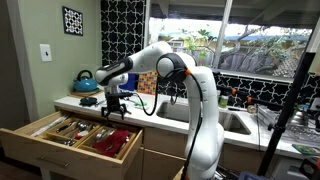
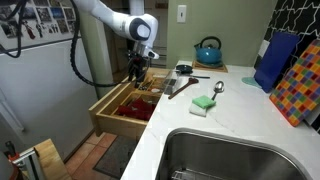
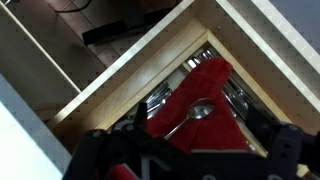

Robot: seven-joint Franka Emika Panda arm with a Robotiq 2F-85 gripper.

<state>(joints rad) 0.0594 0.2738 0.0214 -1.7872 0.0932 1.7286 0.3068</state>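
One drawer point(image 1: 50, 152) — one kettle point(image 2: 208, 50), one sponge point(image 2: 203, 104).

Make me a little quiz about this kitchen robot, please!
1. True or false: the end effector hovers over the open drawer.
2. What colour is the kettle? A red, B blue, C yellow.
3. Fill in: in the wrist view, a ____ lies on the red cloth.
Key: 1 true; 2 B; 3 spoon.
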